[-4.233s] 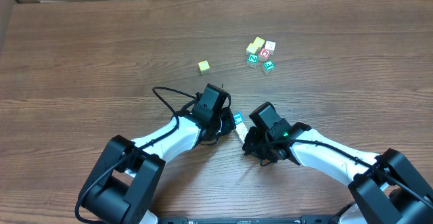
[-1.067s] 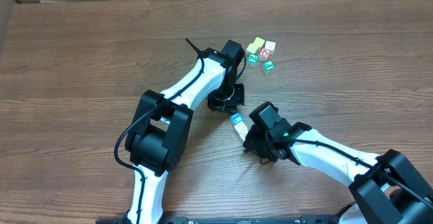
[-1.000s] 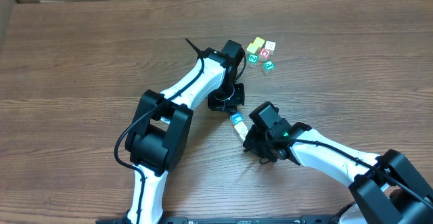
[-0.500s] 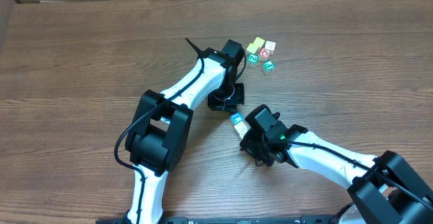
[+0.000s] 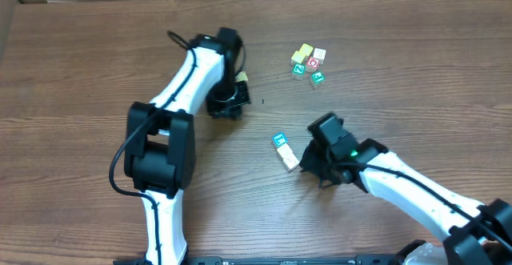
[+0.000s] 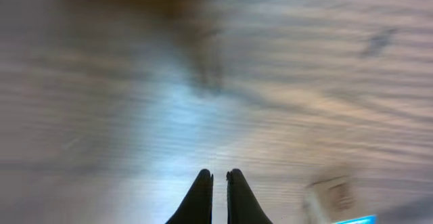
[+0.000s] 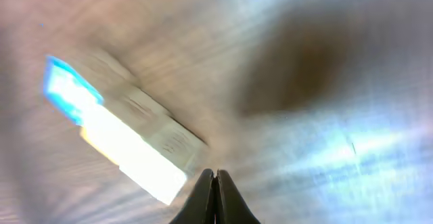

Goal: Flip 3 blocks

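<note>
Now, right hand (image 7: 215, 175) closed, empty, just beside cream blocks (image 5: 290, 159) and teal-faced block (image 5: 280, 141), left hand (image 6: 218, 176) closed, empty.

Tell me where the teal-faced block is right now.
Overhead view, mid-table: the teal-faced block lies beside the cream blocks, near the right gripper.

I've got three blocks (image 5: 280, 141) beside my right claw (image 7: 214, 180), one yellow block (image 5: 241, 77) near the left claw (image 6: 218, 180). Farther off: two green-faced cubes (image 5: 298, 70), one red-faced cube (image 5: 314, 62).
</note>
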Controlling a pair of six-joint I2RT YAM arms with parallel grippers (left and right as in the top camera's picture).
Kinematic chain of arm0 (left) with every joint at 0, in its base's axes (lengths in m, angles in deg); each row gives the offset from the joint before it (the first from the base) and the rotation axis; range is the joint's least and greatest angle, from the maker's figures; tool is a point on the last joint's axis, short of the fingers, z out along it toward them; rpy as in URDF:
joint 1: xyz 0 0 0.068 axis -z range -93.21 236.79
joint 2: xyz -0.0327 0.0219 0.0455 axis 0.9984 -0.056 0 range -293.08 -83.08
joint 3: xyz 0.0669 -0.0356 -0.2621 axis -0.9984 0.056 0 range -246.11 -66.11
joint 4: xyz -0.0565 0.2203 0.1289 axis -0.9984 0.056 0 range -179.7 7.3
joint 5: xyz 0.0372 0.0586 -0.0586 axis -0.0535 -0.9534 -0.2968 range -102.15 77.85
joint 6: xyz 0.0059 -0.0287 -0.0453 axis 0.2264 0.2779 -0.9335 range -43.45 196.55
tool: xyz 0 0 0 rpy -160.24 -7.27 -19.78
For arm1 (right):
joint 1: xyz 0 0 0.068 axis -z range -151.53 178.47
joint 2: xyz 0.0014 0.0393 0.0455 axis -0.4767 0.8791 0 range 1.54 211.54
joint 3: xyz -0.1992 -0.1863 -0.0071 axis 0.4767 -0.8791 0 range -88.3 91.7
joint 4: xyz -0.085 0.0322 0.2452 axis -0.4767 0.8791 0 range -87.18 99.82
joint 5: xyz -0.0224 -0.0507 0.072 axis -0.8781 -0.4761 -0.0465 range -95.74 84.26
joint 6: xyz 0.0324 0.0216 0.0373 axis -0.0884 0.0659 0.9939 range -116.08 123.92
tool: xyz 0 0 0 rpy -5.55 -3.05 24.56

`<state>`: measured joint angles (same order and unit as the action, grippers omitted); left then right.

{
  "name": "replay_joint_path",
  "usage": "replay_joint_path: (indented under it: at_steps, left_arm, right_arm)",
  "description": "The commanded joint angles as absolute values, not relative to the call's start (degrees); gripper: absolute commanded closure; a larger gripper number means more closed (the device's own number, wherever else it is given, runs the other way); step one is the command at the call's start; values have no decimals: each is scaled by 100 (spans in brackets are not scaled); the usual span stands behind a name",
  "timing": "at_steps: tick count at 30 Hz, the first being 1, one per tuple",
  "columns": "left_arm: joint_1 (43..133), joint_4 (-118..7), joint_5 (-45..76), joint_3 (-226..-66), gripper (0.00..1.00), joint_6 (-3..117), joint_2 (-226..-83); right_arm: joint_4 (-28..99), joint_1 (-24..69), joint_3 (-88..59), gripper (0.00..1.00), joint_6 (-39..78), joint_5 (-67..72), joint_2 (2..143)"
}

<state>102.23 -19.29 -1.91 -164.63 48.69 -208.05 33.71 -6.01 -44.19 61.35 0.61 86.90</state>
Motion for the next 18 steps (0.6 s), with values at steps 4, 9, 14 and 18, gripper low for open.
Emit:
replay_joint_path:
  at_steps: [4, 9, 14, 18]
  left_arm:
    - [10245, -1188, -1310, -16551, 96, 5060, -20864]
    - [10247, -838, -1398, -16549, 96, 4977, -20855]
    - [10245, -722, -1496, -16546, 96, 4859, -20750]
    - [10245, -720, -1909, -16424, 96, 4566, -20261]
  right_arm:
    - [2978, -72, -4270, 95, 4821, -136, 8651]
    - [3186, -61, -4270, 69, 4817, 214, 8651]
    - [3103, -70, -4285, 96, 4541, -18, 8653]
    - [3041, -72, -4312, 96, 4517, -512, 8653]
